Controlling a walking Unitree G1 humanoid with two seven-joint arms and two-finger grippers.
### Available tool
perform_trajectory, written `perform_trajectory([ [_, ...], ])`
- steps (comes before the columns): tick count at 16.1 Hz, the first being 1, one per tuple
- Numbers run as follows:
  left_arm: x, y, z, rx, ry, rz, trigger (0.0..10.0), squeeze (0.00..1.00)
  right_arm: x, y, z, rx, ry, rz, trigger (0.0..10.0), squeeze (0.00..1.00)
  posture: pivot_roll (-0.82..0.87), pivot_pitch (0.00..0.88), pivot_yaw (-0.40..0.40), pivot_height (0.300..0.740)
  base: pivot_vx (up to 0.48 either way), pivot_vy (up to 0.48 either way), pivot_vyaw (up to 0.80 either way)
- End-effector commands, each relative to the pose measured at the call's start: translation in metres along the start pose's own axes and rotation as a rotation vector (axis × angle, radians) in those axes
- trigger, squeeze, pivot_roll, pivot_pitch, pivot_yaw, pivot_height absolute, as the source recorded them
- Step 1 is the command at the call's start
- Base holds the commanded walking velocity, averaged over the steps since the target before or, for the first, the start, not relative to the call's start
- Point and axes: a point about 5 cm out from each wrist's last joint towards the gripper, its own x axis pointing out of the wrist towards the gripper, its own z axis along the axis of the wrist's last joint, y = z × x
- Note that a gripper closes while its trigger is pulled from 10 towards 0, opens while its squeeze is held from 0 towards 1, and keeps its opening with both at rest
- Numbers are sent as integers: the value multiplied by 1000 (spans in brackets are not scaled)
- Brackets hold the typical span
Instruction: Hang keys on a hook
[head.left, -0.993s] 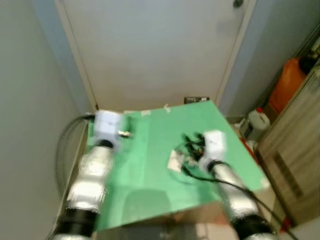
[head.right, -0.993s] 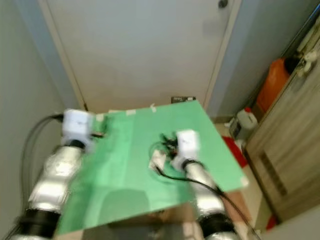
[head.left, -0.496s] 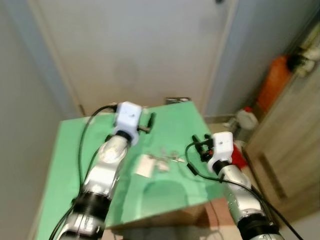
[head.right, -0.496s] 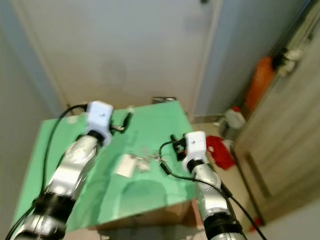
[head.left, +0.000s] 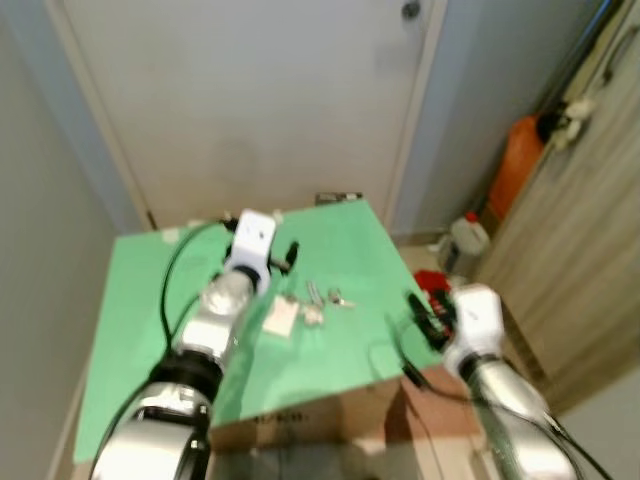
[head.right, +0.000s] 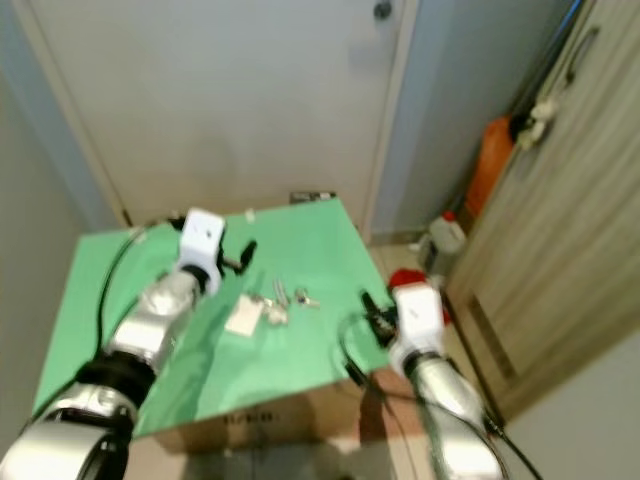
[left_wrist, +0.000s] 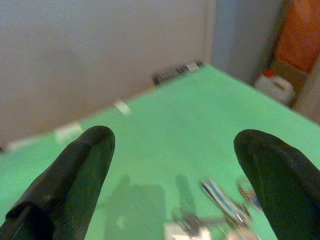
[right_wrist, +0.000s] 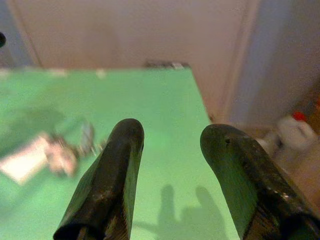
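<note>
Both hands gape empty: left hand (head.left: 290, 252) hovers at 10 o'clock of the keys (head.left: 318, 297), right hand (head.left: 428, 312) off the tabletop (head.left: 130, 300); grasping comes next.

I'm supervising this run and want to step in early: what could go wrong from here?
The keys lie loose on the green table, ungrasped; the open left gripper could nudge them away. The right gripper, also open, hangs near the table's edge and might clip it. The head views are blurred, so aim may suffer.
</note>
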Motion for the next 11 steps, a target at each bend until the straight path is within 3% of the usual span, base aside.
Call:
perform_trajectory([
  [1,-1,-4,-10,33,23,4,10000,0,-7,-6,4,-5,4,-6,10000,0,-196,79,-29,740,0,0,0],
  [3,-4,-1,-25,-10,57,45,10000,0,-33,-15,5,-39,44,-14,10000,0,-243,121,-61,740,0,0,0],
  [5,-6,10,-29,10,74,106,10000,0,-52,-24,7,-62,86,-21,10000,0,-265,156,-92,740,0,0,0],
  [11,-15,39,-44,60,135,243,10000,0,-74,-27,11,-67,163,-3,10000,0,-257,201,-125,740,0,0,0],
])
